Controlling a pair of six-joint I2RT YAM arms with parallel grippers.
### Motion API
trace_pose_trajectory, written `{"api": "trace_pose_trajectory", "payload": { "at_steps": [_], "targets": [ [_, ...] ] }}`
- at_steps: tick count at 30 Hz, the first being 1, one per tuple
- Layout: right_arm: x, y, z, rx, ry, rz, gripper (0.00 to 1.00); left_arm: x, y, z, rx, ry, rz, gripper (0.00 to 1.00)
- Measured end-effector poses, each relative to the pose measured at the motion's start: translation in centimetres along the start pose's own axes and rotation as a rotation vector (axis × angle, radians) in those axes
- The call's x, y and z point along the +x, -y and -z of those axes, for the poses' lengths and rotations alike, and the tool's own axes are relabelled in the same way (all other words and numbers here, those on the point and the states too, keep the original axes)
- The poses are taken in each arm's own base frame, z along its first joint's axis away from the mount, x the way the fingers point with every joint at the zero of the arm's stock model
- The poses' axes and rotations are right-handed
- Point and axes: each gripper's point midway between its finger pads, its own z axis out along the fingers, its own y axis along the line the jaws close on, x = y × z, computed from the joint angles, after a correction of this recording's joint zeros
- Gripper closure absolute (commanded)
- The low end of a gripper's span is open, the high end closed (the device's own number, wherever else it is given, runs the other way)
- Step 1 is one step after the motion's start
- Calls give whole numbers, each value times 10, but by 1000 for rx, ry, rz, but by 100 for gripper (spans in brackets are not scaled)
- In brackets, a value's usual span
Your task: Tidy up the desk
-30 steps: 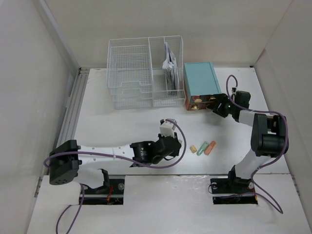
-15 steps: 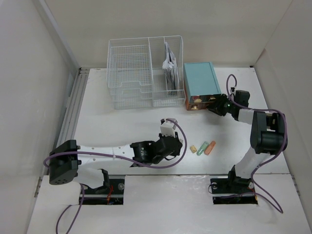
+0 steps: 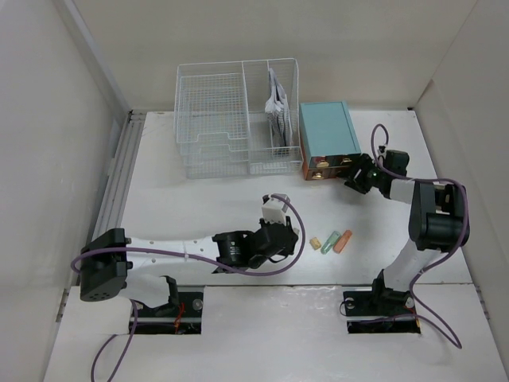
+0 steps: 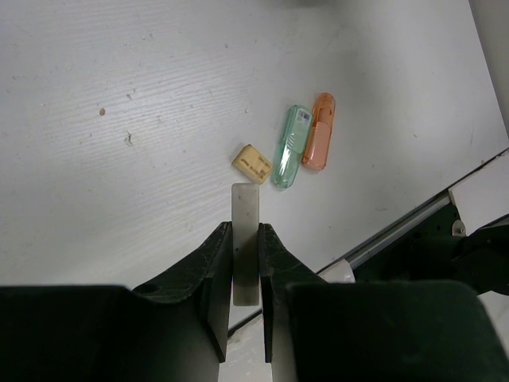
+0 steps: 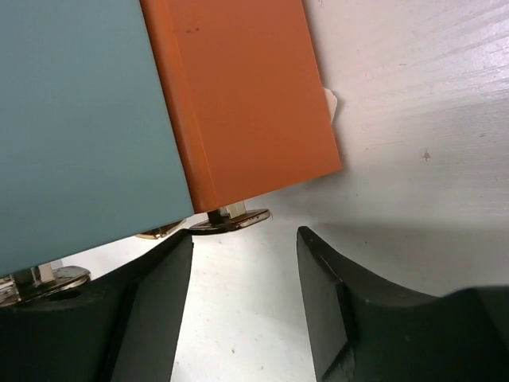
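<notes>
Gripping 1 strip (image 4: pixel 246 203), L pincer (image 4: pixel 245 239); R pincer (image 5: pixel 244 248) spread; 3 pcs (image 4: pixel 291 146) on desk (image 4: pixel 119 119).

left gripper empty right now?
No, the left gripper is shut on a thin pale flat strip that sticks out past its fingertips.

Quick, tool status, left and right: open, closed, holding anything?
Left tool: closed on a pale flat strip.
Right tool: open, holding nothing, facing the brass knob of the orange drawer.

Robotics lab cell, white panel walls (image 3: pixel 48 119) boxing in a white desk (image 3: pixel 191 199), arm mounts (image 3: pixel 382 306) bolted on
</notes>
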Motion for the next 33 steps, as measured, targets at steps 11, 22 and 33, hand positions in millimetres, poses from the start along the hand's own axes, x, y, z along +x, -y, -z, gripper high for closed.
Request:
{"api": "trace_pose_trajectory", "payload": {
  "at_steps": [11,22,33],
  "targets": [
    [2,-3,-6,-92,-71,-33,51,-1,-1,2,-5,1,-2,100],
    [-3,1,-6,-80,3,4,43,0,-2,2,-9,-2,-2,100],
    [-3,-7,-8,-122,51,6,67,-6,0,5,-11,8,4,100]
  ]
}}
